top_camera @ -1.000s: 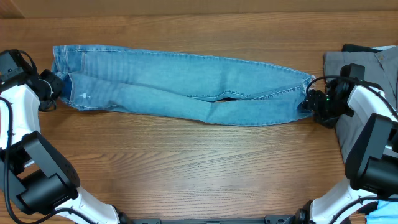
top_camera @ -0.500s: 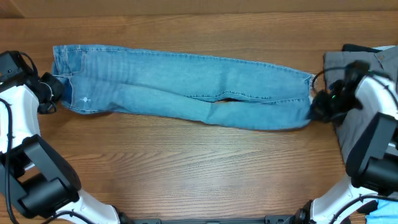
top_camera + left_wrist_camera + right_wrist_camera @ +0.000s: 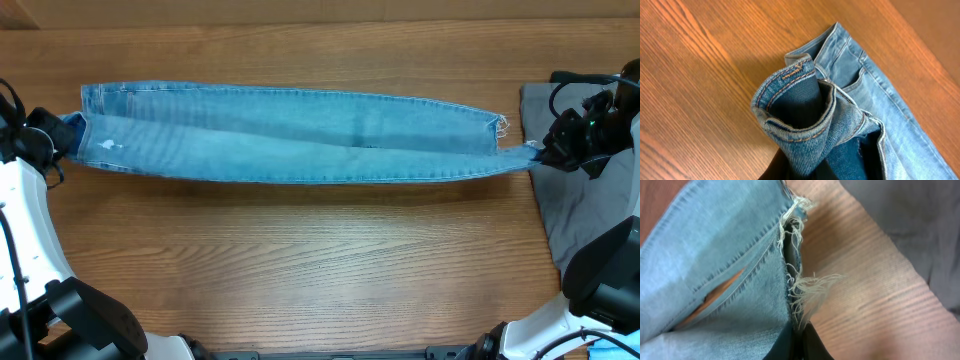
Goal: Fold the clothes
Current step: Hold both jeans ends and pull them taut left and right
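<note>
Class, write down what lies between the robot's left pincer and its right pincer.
The long light blue denim jeans span the whole stretch, waist held at the left pincer, hem at the right pincer. The overhead view shows it.

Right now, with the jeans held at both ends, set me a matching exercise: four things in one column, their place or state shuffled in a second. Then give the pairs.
Column one
1. left claw
2. right claw
3. light blue denim jeans
4. plain grey trousers

Column two
A. lying at the right end of the wooden table
B. shut on the frayed hem
C. pulled out long between both claws
D. shut on the stitched waistband

Pairs: 1-D, 2-B, 3-C, 4-A.
</note>
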You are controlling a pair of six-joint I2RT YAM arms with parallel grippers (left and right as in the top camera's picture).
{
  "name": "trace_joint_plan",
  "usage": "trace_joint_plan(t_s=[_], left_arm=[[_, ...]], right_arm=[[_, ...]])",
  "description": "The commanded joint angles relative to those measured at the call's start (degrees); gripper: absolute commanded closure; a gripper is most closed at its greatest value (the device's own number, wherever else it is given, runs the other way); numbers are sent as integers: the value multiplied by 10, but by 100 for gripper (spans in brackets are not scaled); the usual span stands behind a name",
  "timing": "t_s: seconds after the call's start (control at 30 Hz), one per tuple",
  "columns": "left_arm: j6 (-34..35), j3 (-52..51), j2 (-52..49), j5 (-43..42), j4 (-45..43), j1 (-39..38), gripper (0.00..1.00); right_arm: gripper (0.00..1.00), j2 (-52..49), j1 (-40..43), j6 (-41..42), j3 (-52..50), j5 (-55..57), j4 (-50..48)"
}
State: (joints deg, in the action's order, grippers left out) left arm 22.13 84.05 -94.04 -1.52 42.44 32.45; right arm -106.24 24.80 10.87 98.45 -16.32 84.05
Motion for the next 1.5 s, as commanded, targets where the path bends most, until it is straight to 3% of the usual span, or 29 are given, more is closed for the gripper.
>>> trace_joint_plan(t_s=[0.0, 0.17, 0.47, 0.8, 0.83, 0.87, 0.9, 0.93, 0.97, 1.03, 1.1, 1.3, 1.33, 1.37, 1.47], left_arm=[[12, 17, 0, 20, -30, 7, 96], [58, 17, -43, 19, -44, 5, 96], [57, 17, -114, 2, -110, -10, 96], [65, 17, -159, 19, -195, -41, 95], [85, 17, -164, 36, -200, -41, 88], [139, 17, -176, 67, -205, -41, 73], [172, 17, -187, 75, -208, -41, 67], [193, 17, -199, 70, -212, -41, 44], [193, 17, -214, 42, -219, -41, 34], [168, 17, -230, -4, -212, -41, 34], [136, 17, -233, -12, -195, -41, 44], [74, 17, -164, -65, -118, -35, 47], [73, 17, -146, -73, -99, -35, 47], [63, 17, -117, -93, -50, -37, 60], [58, 17, -107, -97, 34, -39, 78]], right_arm=[[96, 6, 7, 14, 19, 17, -28], [96, -11, 6, 16, 19, 16, -48], [96, -92, -10, 16, 19, 16, -78], [96, -98, -33, 68, 18, -1, -197], [89, -99, -34, 80, 18, -1, -216], [65, -103, -38, 99, 18, -1, -255], [62, -106, -40, 100, 18, -1, -274], [48, -114, -45, 100, 18, -2, -297], [33, -117, -46, 100, 18, -2, -299], [32, -124, -48, 94, 18, -1, -282], [32, -125, -48, 54, 16, 1, -255], [33, -125, -45, -17, 16, 12, -175], [43, -125, -45, -32, 16, 12, -151], [67, -125, -46, -44, 16, 9, -127], [92, -125, -56, -67, 16, 8, -95]])
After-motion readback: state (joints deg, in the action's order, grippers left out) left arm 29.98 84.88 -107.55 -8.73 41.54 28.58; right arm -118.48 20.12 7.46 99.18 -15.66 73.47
